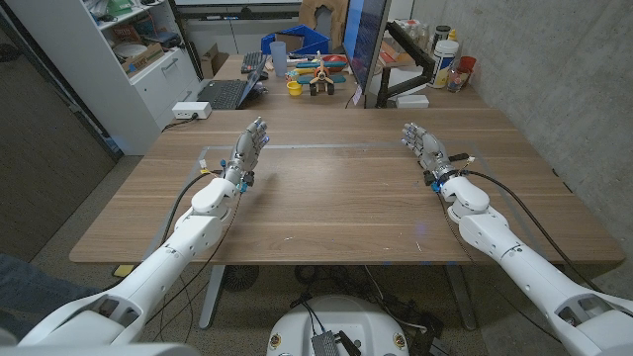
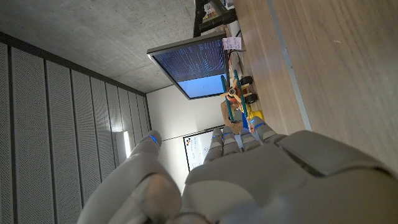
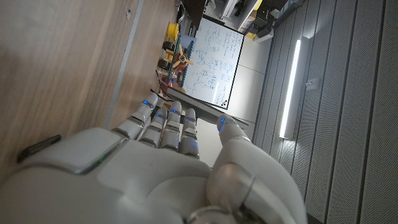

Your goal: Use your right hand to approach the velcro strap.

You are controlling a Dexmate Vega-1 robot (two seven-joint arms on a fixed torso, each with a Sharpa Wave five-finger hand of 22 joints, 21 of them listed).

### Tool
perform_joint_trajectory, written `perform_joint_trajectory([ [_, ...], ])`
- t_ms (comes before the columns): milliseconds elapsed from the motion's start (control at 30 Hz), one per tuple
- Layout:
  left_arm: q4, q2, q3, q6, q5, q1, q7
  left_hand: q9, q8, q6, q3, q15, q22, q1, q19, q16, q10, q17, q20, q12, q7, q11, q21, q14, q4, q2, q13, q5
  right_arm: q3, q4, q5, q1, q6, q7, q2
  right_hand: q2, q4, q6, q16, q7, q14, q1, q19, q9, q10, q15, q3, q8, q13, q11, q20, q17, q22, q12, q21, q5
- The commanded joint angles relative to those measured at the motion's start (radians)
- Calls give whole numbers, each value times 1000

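Above the wooden worktop [image 1: 326,198] both hands hover with fingers apart and hold nothing — the left hand [image 1: 249,145] and the right hand [image 1: 423,148], well apart. I cannot tell where the velcro strap is.

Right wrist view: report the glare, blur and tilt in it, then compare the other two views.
Right wrist view: turned sideways, a bright light strip glares on the slatted wall, and the right robot hand up close looks soft. Left wrist view: also turned, the white light strip is the brightest patch, and the left robot hand is blurred. Head view: evenly lit and sharp, with faint shadows on the table.
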State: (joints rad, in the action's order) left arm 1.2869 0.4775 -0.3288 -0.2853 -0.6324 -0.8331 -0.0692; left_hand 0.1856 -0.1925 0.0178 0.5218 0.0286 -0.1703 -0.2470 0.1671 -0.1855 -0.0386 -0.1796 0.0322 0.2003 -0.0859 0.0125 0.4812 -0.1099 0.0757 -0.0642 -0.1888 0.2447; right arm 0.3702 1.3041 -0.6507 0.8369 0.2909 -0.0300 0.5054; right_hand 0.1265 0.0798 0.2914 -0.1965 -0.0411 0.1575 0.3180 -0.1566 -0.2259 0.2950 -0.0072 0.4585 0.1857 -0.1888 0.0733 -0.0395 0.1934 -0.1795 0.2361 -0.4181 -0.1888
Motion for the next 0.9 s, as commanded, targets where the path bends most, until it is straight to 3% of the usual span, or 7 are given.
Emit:
perform_joint_trajectory([
  [33, -9, -65, 85, 32, 66, -2, -62, 4, -5, 1, 4, -1, -3, -9, 86, -5, -10, -4, 28, 5, -4, -6, 4, -9, 0, 1, -5, 6, -2, 7, -2, -2, 9, 6, -7, 1, -2, 10, -5, -1, 8, 10, -7, -1, 11, 1, 7, 7, -2, 0, -20, 3, -1, 3, -5, -5],
  [900, 10, -120, 166, 72, 144, -15, -103, 4, -7, 6, 1, -2, -4, -10, 85, -7, -3, -4, 21, 7, 1, -6, -6, -6, 0, 6, -5, 7, 21, -32, 21, -32, 39, -29, -18, 2, 1, 14, -4, 6, 9, 9, -12, 7, 12, -4, 8, 10, -2, -7, -22, 2, -1, 1, 2, -6],
])
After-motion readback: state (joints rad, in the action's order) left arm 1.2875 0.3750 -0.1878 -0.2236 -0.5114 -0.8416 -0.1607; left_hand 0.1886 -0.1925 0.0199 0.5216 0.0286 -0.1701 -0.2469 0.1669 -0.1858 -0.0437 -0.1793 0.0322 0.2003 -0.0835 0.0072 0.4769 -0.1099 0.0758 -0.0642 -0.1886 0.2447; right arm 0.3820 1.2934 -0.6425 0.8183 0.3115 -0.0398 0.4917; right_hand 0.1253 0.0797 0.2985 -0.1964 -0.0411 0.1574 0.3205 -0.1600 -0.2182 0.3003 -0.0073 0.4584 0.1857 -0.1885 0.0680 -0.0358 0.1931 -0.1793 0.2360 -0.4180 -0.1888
